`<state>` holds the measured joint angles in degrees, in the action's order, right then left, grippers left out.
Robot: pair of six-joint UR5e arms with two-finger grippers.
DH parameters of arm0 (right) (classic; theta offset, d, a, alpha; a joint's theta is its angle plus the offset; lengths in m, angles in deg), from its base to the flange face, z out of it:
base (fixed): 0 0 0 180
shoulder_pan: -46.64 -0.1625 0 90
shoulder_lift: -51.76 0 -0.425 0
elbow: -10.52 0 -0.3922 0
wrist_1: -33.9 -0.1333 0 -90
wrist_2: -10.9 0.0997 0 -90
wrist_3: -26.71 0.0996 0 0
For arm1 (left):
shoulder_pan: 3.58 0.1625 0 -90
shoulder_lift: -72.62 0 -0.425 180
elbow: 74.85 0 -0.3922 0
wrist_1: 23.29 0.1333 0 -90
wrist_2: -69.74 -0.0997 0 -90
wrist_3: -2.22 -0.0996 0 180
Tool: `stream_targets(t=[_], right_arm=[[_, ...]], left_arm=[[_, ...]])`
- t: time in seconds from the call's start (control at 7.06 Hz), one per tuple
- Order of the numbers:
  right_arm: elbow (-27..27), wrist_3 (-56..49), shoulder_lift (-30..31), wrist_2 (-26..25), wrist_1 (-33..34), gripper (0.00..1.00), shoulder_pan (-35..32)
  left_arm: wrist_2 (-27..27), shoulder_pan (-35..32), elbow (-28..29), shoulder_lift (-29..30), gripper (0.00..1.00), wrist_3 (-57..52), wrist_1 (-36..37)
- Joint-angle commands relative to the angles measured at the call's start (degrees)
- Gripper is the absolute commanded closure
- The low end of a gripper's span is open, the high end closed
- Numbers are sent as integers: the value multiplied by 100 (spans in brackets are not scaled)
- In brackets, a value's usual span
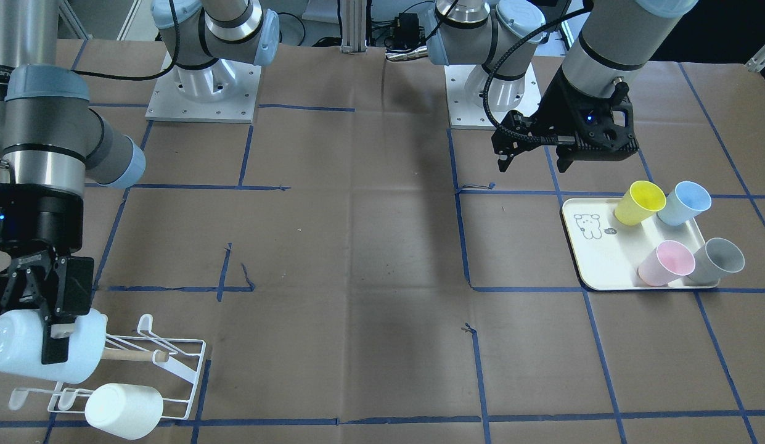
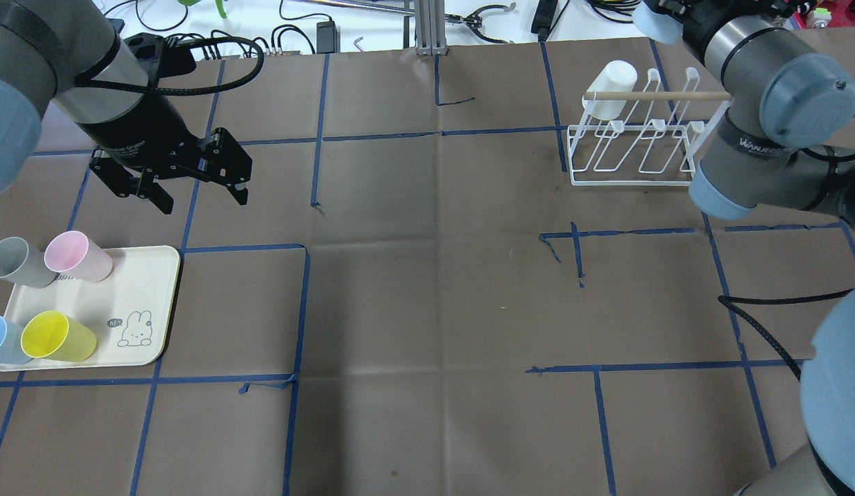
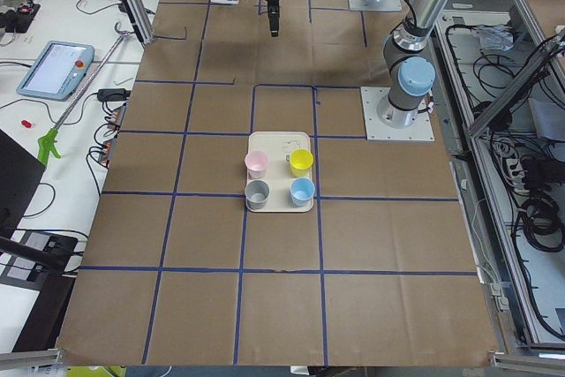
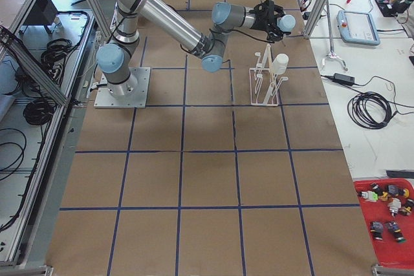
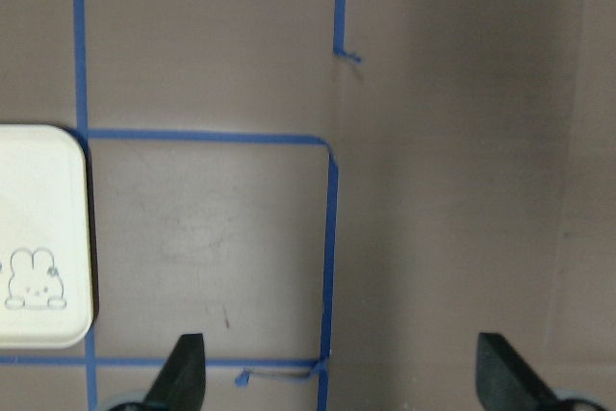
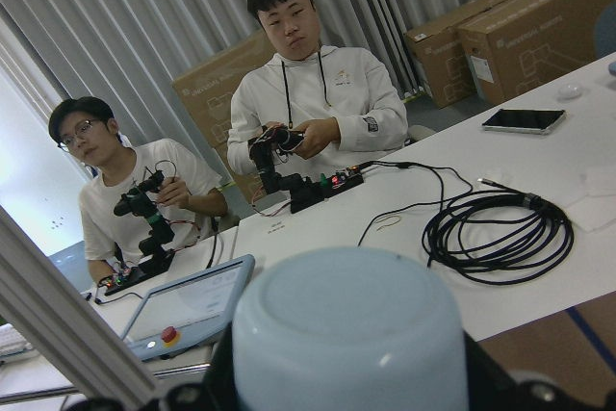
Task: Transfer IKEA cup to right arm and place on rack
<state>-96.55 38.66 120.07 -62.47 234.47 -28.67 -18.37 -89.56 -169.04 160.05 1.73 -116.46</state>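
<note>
My right gripper (image 1: 52, 345) is shut on a pale blue IKEA cup (image 1: 40, 348), held on its side high above the table, near the end of the white wire rack (image 1: 172, 364). The right wrist view shows that cup's base (image 6: 351, 344) between the fingers. A white cup (image 1: 123, 410) hangs on a rack prong; it also shows in the overhead view (image 2: 613, 89). My left gripper (image 1: 536, 163) is open and empty, above the table beside the cream tray (image 1: 595, 259). Its open fingertips (image 5: 188, 363) show in the left wrist view.
The cream tray with a rabbit drawing (image 2: 151, 275) holds yellow (image 2: 55, 337), blue (image 2: 0, 341), pink (image 2: 76, 256) and grey (image 2: 14, 262) cups. The rack's wooden rod (image 2: 658, 96) crosses its top. Two operators sit behind a white desk (image 6: 539, 228).
</note>
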Motion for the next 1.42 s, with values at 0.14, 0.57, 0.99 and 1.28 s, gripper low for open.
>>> stream_targets(t=[0.14,0.57,0.99,1.28], right_arm=[[283,-2025,-317,-371,-273,88,393],[661,-2003,-1082,-362,-186,88,403],[767,-1959,-1408,-345,-176,88,403],[592,-1959,-1321,-353,-203,88,394]], left_arm=[[-224,-165,14,2,0,180,-35],[-198,-173,-3,11,0,189,351],[-171,-173,5,55,0,224,510],[-197,-182,5,46,0,215,510]])
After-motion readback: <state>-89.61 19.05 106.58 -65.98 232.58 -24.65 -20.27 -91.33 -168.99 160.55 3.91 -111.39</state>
